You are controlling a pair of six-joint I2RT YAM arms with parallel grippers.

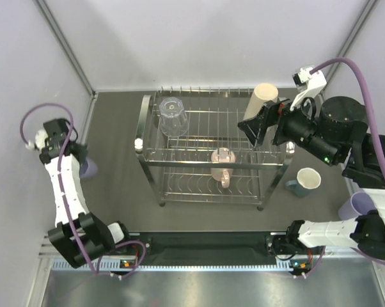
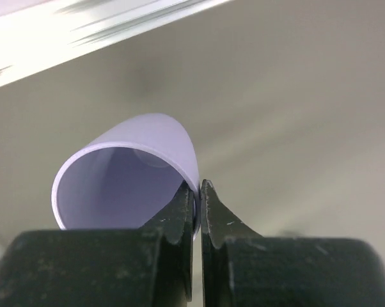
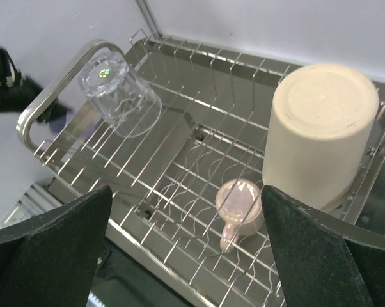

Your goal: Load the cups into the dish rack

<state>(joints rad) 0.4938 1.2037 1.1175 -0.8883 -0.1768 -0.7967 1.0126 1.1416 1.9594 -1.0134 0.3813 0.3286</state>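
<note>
Status: left end effector (image 2: pixel 199 214) was clamped shut on the rim wall of a lavender tumbler (image 2: pixel 125 176) near the desk's left edge, well apart from the rack (image 1: pixel 144 121). The right end effector (image 3: pixel 186 192) hung wide open and empty by the mouth-down beige tumbler (image 3: pixel 320 128) at the rack's right end. With glass (image 1: pixel 172 116) and pink mug (image 1: pixel 223 164) racked, and teal mug (image 1: pixel 306 180) and second lavender tumbler (image 1: pixel 351 206) by the right edge, the step looked like the left tumbler: carry it to a free slot, invert it, mind the thin pinch.

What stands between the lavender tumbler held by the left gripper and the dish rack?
Nothing visible: bare table separates the lavender tumbler from the dish rack. A clear glass sits on the upper tier's left side.
</note>
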